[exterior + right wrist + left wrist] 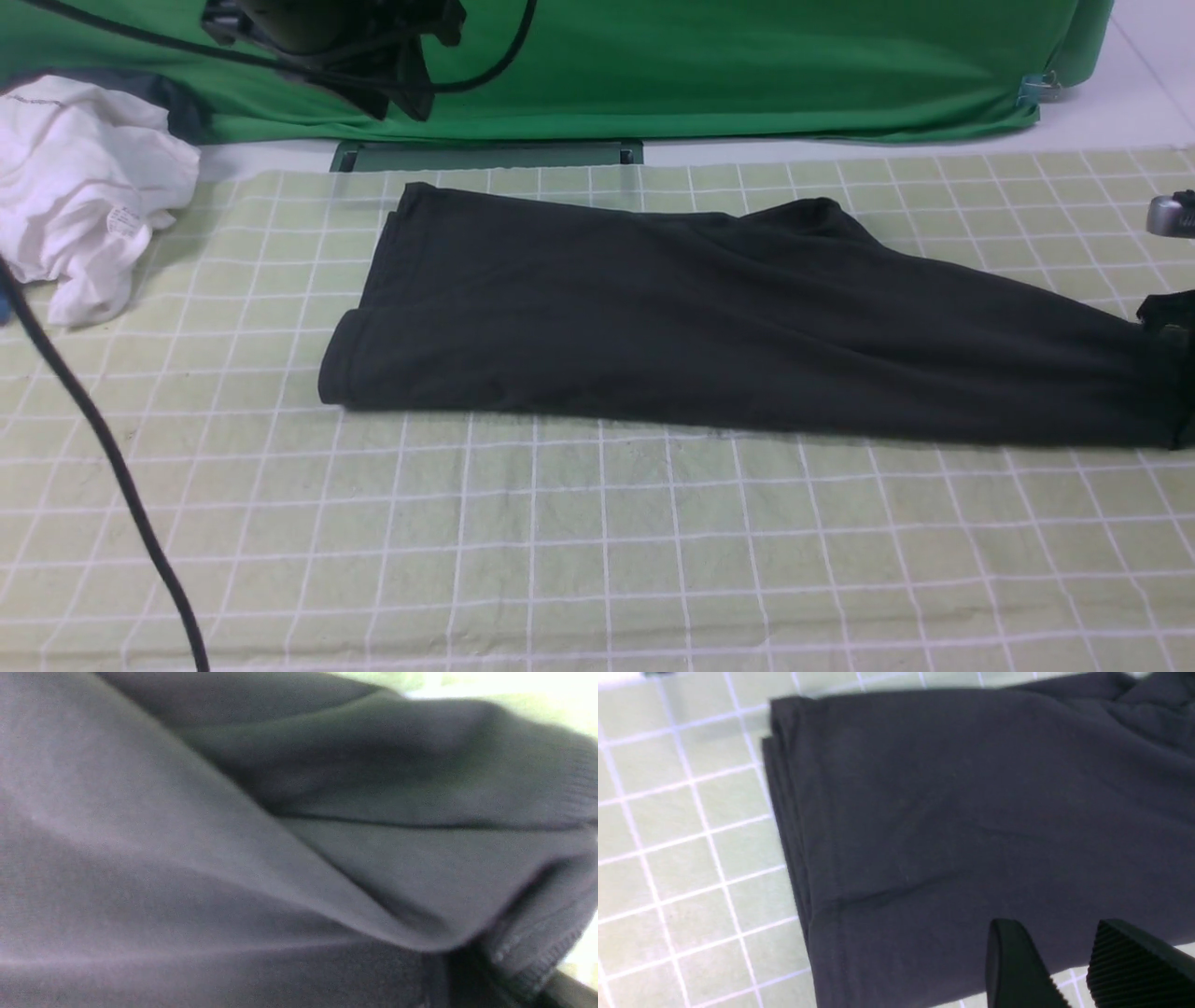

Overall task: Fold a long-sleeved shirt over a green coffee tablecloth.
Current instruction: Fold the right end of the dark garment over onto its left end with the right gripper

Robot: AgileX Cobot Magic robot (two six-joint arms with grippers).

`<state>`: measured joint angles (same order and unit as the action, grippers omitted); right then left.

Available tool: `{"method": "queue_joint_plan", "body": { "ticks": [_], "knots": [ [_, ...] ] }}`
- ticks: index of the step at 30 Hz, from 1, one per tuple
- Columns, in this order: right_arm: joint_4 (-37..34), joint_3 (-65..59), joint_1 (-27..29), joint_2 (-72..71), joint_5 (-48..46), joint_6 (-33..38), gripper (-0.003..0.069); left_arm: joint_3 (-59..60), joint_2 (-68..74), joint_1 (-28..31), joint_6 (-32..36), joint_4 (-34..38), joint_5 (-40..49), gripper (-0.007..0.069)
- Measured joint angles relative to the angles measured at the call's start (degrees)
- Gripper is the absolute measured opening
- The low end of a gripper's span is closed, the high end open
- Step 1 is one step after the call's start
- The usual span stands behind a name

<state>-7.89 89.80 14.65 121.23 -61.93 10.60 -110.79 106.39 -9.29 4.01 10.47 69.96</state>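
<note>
Gripping long-sleeved shirt [653, 317], apparently, right end effector [1167, 315]; left end effector [1052, 929] open above it.

Black long-sleeved shirt [653, 317], pale yellow-green tablecloth [597, 541]
White grid lines cross the tablecloth; garment [84, 177] white, backdrop [747, 65] deep green.

The shirt [709, 317] runs past the front view's right edge, so its far end is unseen. Only a sliver of the right arm [1173, 215] shows there. The right gripper apparently holds the cloth. The right wrist view is all blurred, close cloth. The left gripper [1052, 933] is cut off by its wrist view's edge, and the white garment [84, 187] by the front view's left edge.
</note>
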Motion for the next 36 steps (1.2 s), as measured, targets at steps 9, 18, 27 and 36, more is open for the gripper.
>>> {"method": "queue_joint_plan", "body": {
  "ticks": [9, 18, 27, 36],
  "knots": [
    [1.4, 5.2, 5.5, -5.0, -4.2, -1.2, 0.0019, 14.3, -10.7, 0.0, -0.2, -4.7, 0.0, 0.0243],
    [-3.8, 11.8, -2.8, -15.2, -7.3, -5.6, 0.0014, 21.8, -10.5, 4.7, 2.7, -4.1, -3.3, 0.0171],
    [-11.2, 12.4, -26.7, -16.9, 1.3, -17.1, 0.0013, 22.3, -9.2, 18.1, 12.4, 17.5, -4.9, 0.0048],
    [-15.1, 12.4, -49.3, -7.8, 25.4, -23.6, 0.0015, 22.4, -9.2, 24.5, 14.6, 19.4, -6.2, 0.0043]
  ]
}}
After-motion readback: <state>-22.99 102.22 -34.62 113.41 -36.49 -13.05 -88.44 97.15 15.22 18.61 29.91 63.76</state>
